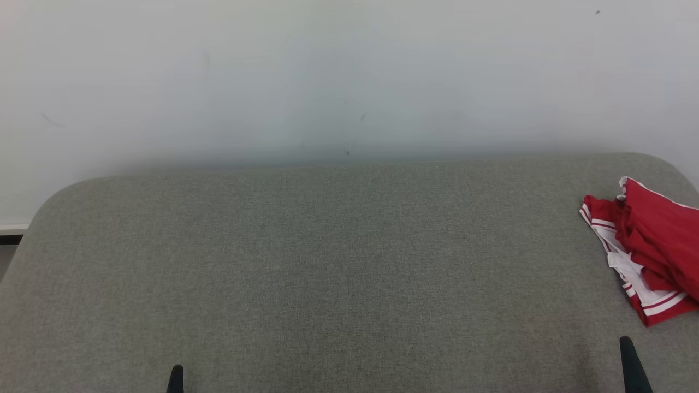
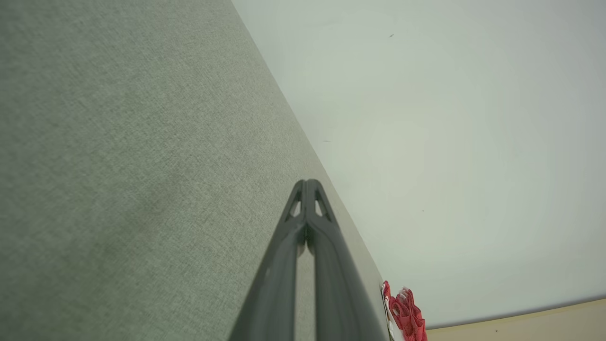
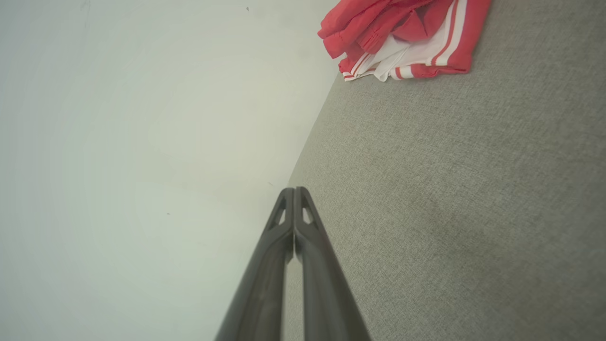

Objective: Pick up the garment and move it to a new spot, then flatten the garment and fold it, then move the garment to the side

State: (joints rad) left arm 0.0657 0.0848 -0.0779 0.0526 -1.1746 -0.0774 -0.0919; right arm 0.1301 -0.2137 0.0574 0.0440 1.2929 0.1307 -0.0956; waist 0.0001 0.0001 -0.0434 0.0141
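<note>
A red garment with white stripes lies crumpled at the right edge of the grey fabric surface. It also appears at the top of the right wrist view as the garment, and small at the bottom of the left wrist view, garment. My left gripper pokes up at the lower left, shut and holding nothing, far from the garment. My right gripper is at the lower right, shut and holding nothing, just in front of the garment without touching it. Both wrist views show the fingers pressed together: left gripper, right gripper.
A pale wall rises directly behind the grey surface. The surface has rounded back corners, and a strip of floor shows past its left corner. The wide stretch of surface to the garment's left is bare fabric.
</note>
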